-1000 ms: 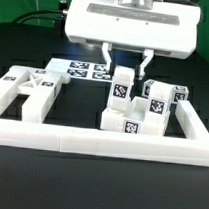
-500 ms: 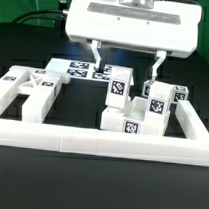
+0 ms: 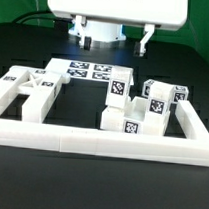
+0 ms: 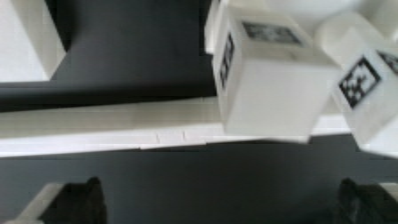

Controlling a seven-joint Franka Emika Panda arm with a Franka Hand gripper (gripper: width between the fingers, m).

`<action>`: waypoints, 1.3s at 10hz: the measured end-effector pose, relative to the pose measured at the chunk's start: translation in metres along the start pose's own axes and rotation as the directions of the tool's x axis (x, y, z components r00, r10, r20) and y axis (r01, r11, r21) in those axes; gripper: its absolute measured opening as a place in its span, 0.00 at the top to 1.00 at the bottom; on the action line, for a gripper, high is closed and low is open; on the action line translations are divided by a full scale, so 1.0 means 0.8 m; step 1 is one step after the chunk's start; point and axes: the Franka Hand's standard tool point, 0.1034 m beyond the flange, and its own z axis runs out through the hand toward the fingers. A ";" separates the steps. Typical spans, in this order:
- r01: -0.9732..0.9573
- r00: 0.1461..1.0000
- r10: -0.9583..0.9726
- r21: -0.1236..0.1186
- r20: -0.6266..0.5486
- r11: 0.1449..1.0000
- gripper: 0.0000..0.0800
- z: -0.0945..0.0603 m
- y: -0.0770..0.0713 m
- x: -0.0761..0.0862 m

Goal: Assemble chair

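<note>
The chair's white parts lie in two groups. At the exterior view's right stands a cluster (image 3: 131, 122) of tagged blocks, with an upright slab (image 3: 119, 85) on it and small cubes (image 3: 161, 96) beside it. The wrist view looks down on that upright slab (image 4: 276, 75). More tagged parts (image 3: 23, 93) lie at the exterior view's left. My gripper (image 3: 115, 35) hangs well above the cluster, open, with nothing between its fingers (image 3: 146, 37). Both dark fingertips (image 4: 71, 200) show far apart around my gripper (image 4: 217, 205) in the wrist view.
A long white L-shaped border rail (image 3: 100, 142) runs along the front and up the exterior view's right side; it also shows in the wrist view (image 4: 107, 130). The marker board (image 3: 90, 69) lies flat behind the parts. The table is black.
My gripper opened and let go of the upright slab, then rose up and to the exterior view's left. The slab stays standing on the cluster.
</note>
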 end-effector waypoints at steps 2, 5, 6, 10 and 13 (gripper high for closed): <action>0.000 1.000 0.000 0.003 0.031 1.000 0.19 0.003 -0.001 -0.005; -0.013 0.975 0.006 0.032 0.223 0.999 0.19 0.009 -0.007 -0.010; -0.017 0.956 0.004 0.041 0.294 0.999 0.19 0.010 -0.009 -0.015; -0.019 0.929 -0.002 0.054 0.370 0.998 0.19 0.010 -0.015 -0.014; -0.012 0.934 -0.005 0.046 0.357 0.999 0.19 0.027 -0.015 -0.013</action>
